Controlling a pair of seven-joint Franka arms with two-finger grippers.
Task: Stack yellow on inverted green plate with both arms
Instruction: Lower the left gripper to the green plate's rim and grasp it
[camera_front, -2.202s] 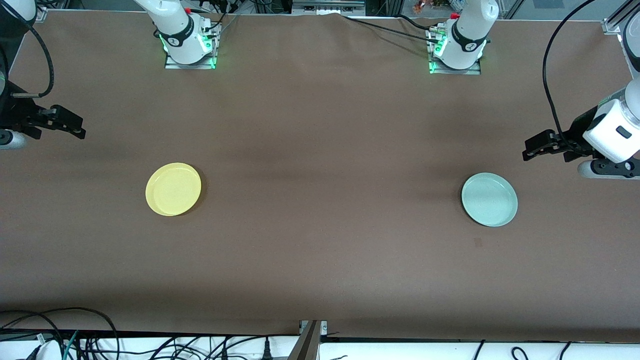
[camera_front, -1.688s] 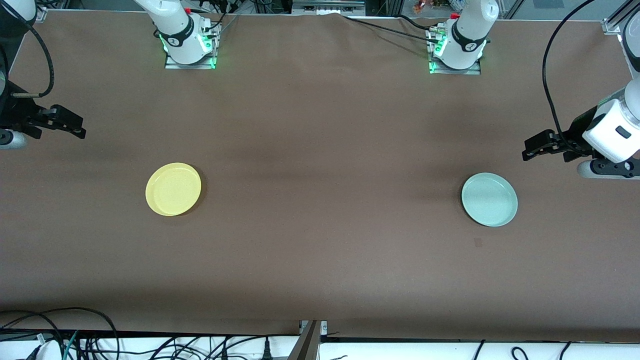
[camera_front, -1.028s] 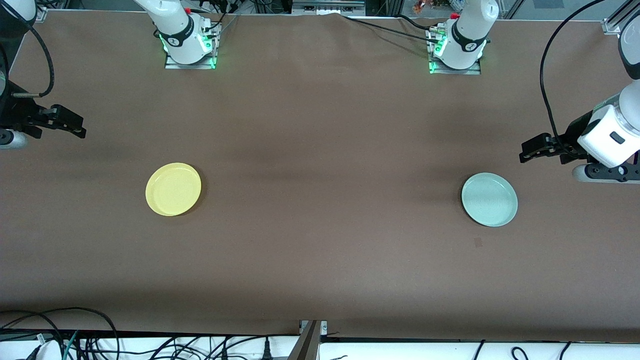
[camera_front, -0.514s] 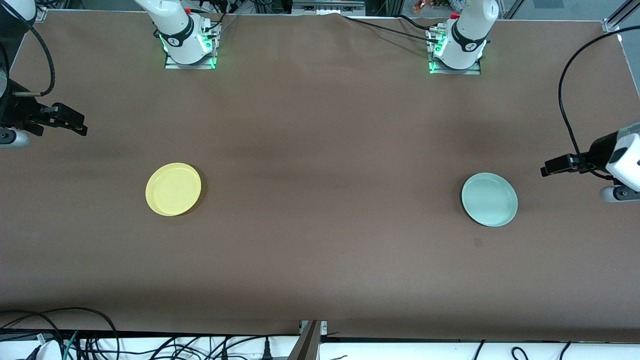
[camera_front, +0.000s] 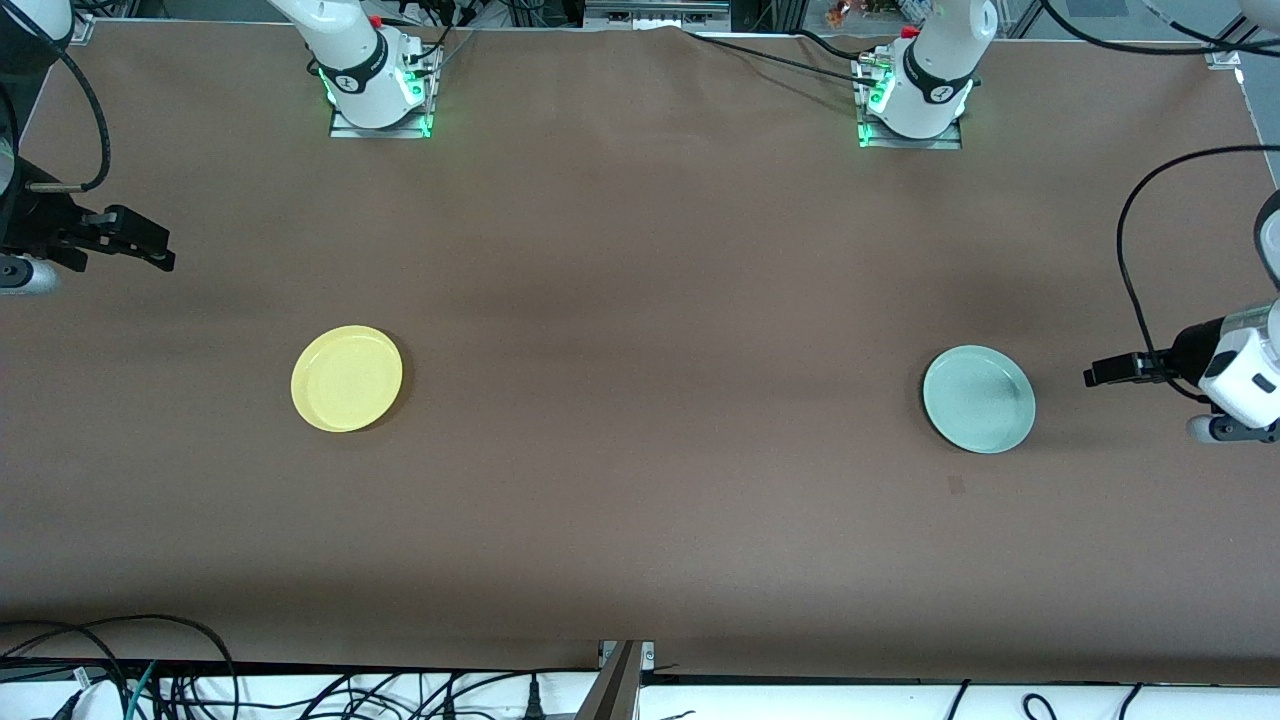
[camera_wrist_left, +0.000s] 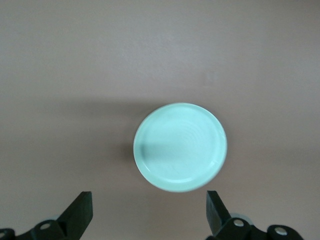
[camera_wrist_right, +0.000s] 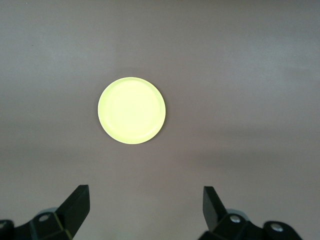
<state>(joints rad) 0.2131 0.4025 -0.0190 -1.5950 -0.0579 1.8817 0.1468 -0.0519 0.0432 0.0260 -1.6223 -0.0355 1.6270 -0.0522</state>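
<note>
Round pale mint-green plastic plate (camera_front: 979, 399) rim-up at frame right, left gripper (camera_front: 1100, 372) wide open, empty beside it, likely lining up to flip; round yellow plastic plate (camera_front: 346, 378) left-centre; right gripper (camera_front: 150, 252) open, empty, waiting upper left.

Brown table (camera_front: 640, 300): yellow plate (camera_front: 346, 378), green plate (camera_front: 978, 399).

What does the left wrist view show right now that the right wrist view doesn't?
Only the left wrist view shows the green plate, lying rim up, with the left end effector open. Only the right wrist view shows the yellow plate, also rim up, with the right end effector open. Both share the brown table, two spread fingertips, and nothing gripped.
</note>
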